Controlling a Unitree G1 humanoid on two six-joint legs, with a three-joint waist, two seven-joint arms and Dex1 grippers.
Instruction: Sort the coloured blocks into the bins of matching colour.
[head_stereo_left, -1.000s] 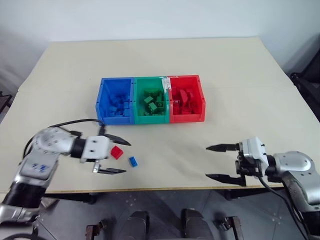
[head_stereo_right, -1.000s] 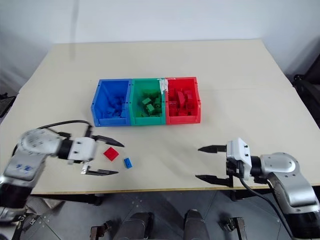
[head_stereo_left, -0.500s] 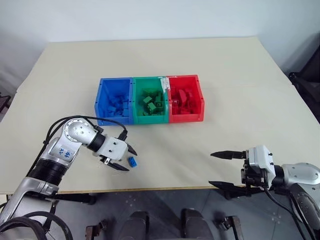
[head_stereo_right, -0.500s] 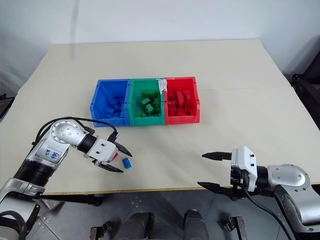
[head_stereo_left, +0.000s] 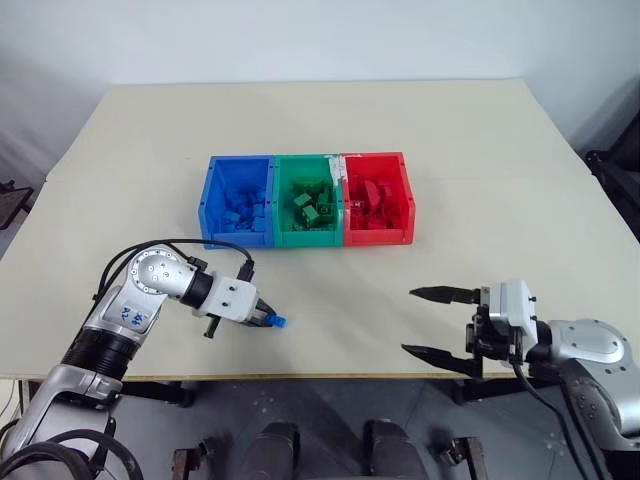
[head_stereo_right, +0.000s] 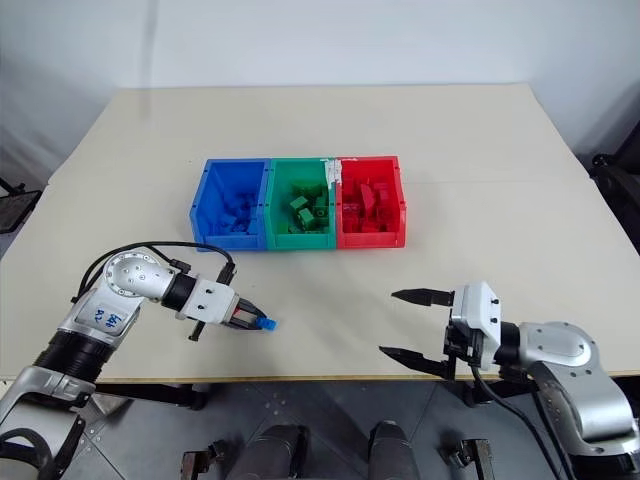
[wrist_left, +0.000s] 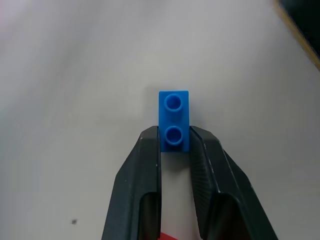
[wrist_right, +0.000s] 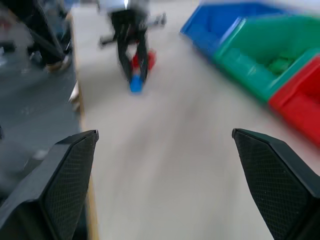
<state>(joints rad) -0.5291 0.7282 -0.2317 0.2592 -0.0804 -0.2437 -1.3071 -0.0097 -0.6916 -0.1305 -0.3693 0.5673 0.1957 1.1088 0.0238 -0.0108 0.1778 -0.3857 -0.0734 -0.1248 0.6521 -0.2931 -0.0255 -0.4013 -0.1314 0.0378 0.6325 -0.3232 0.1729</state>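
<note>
Blue block (wrist_left: 174, 121) is pinched between the left gripper (head_stereo_left: 266, 319) fingers, down on the table (head_stereo_left: 320, 130) near its front edge, left of centre, and well short of the bins! The grip sits on the block's near half, one stud between the black tips and the other stud poking out beyond them. Its long axis runs along the line of the fingers, studs facing up, so in the head views it points out from the tips toward the right, roughly parallel to the front edge. Just behind the fingers there's a red block (wrist_right: 144, 59) on the table, waiting its turn.

So the step in hand looks like the pick of a blue brick, with the squeeze made and the lift yet to come. Next move, I'd say: raise it clear of the surface, carry it back toward the blue bin (head_stereo_left: 238, 199) at the left end of the row, beside the green bin (head_stereo_left: 309, 198) and red bin (head_stereo_left: 377, 197), and let go over the opening.

Right gripper (head_stereo_left: 438, 322) hangs at the front edge on the right side, fingers spread wide, holding nothing
</note>
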